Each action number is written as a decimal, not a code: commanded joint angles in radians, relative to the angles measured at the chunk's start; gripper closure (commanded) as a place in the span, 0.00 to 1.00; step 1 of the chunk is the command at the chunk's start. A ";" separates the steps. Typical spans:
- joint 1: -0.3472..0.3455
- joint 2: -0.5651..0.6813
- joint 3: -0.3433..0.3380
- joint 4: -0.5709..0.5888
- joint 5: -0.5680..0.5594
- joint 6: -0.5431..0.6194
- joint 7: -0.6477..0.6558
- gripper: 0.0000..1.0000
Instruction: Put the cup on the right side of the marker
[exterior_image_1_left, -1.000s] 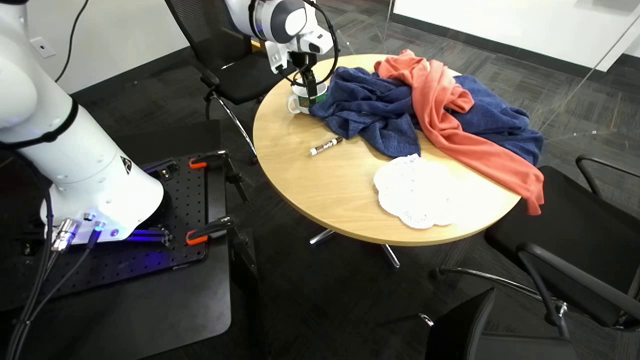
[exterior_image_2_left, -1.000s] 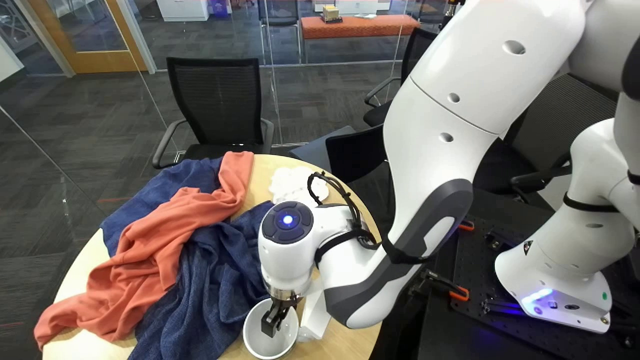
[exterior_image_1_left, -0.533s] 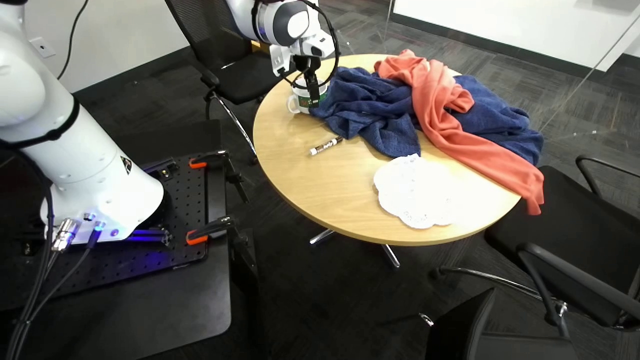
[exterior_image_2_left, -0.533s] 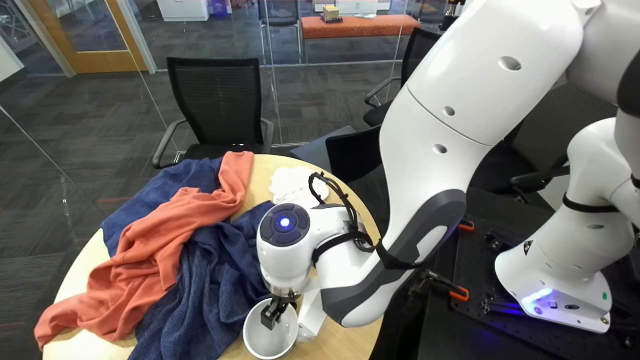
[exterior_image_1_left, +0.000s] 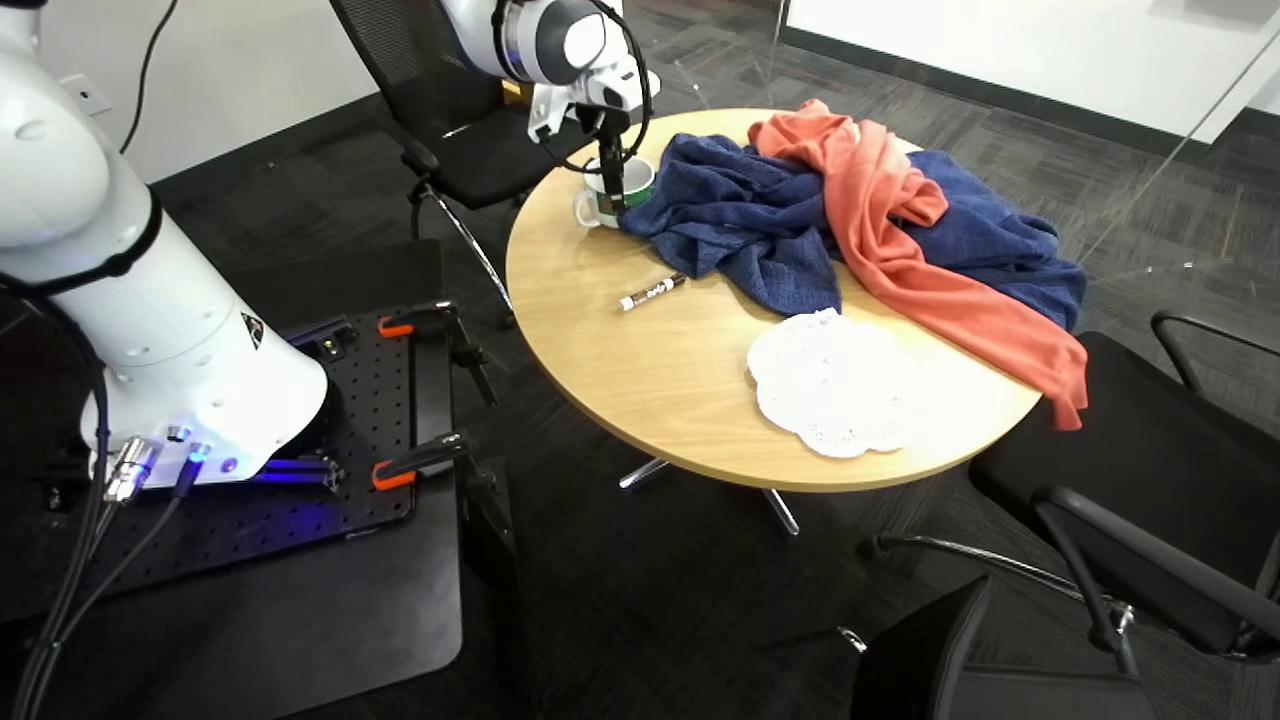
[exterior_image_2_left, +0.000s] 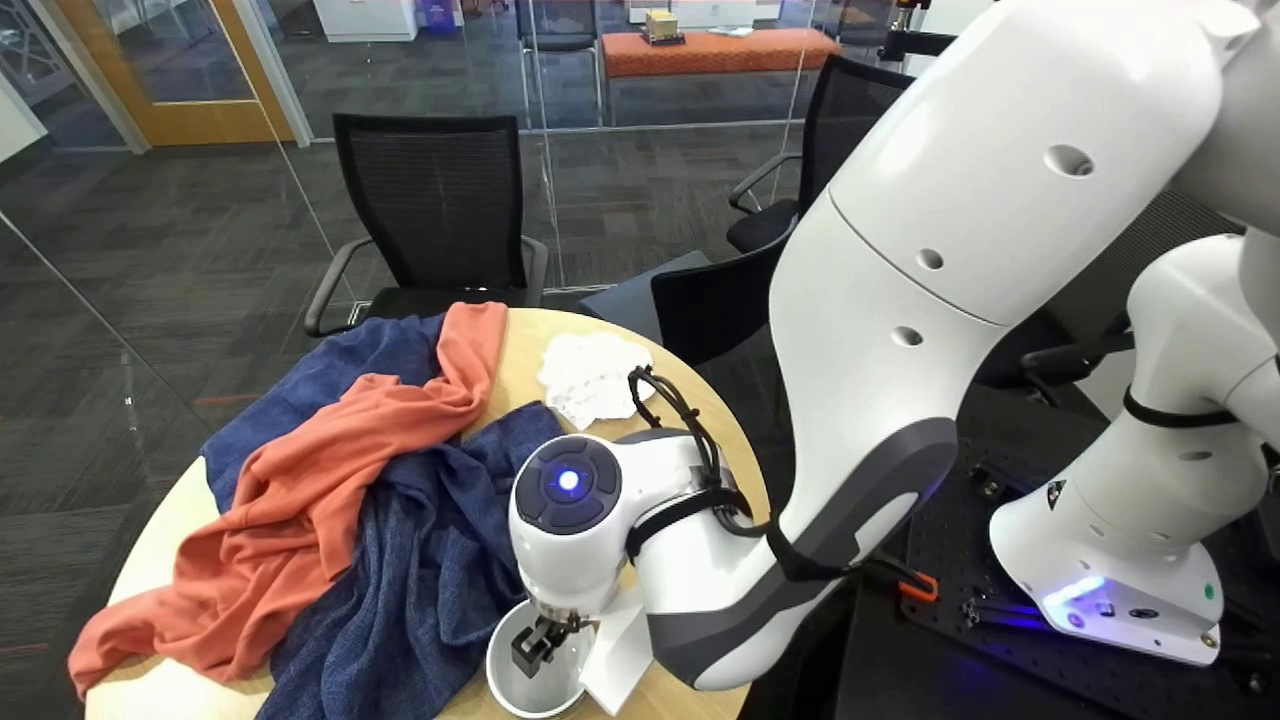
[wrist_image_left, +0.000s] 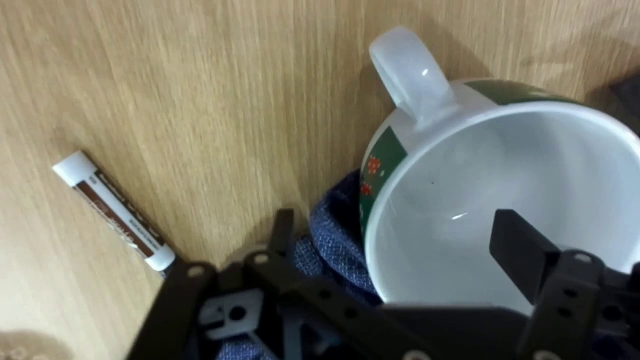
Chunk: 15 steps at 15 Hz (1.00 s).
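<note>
Probably stiff, slick and breakable, the cup (wrist_image_left: 492, 165) stood upright on the tabletop (wrist_image_left: 225, 100) apart from the marker (wrist_image_left: 115, 212), its wall seemingly best to pinch, the gripper (wrist_image_left: 396, 237) spread and empty with one finger outside that wall, the other over or inside the mouth.

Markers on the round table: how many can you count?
1. The dry-erase marker lies on the tabletop, apart from the white mug, its dark end close to the navy cloth. More could be hidden beneath that or the coral cloth.
</note>
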 joint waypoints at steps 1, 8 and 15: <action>0.018 -0.013 -0.005 0.007 0.046 -0.044 0.063 0.00; 0.011 0.000 0.008 0.009 0.107 -0.035 0.091 0.00; 0.015 0.024 0.011 0.014 0.121 -0.034 0.155 0.00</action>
